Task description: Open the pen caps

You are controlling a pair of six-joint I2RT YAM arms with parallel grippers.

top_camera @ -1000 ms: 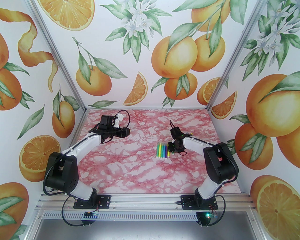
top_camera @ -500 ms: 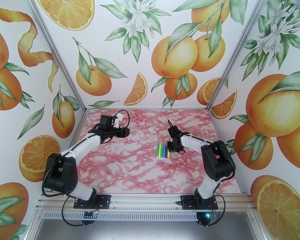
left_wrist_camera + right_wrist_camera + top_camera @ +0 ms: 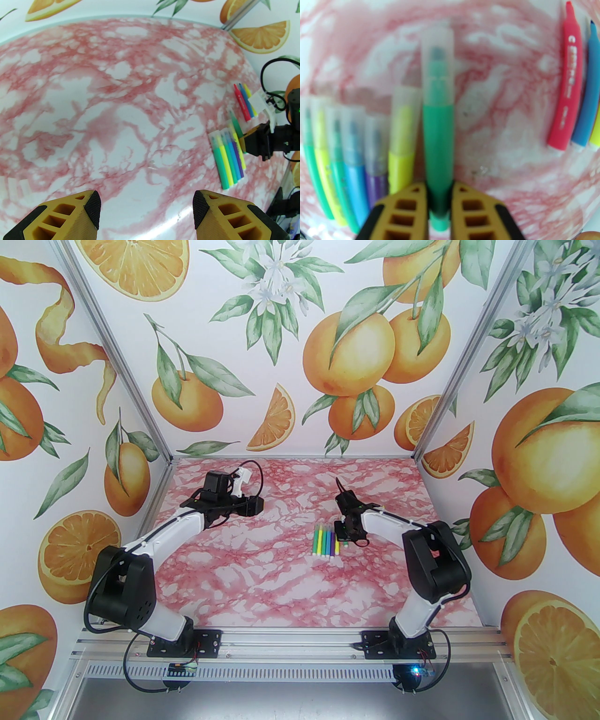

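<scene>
The right claw (image 3: 440, 187) is clamped tight on the barrel of a green pen (image 3: 438, 136), gripping near its back end. The claw's yellow fingers (image 3: 407, 211) are cut off by the lower edge of the wrist view, and the stub of pen behind them is blurred. Whether the pen rests on the table (image 3: 117, 93) or is lifted clear of it cannot be told. Its cap (image 3: 437, 63) is still on at the far end, a frosted, see-through sleeve with the dark tip faint inside.

Just to the left lies a row of six pens (image 3: 355, 182), out of focus, with the same frosted caps (image 3: 352, 138). To the right lie a red pen (image 3: 567, 93), a blue pen (image 3: 587, 100) and a yellow pen (image 3: 595, 138) half cut off, the red and blue tips bare and pointed.

The left claw (image 3: 146, 208) hangs wide open with nothing in it, well left of the pens, above the pink marbled top.
</scene>
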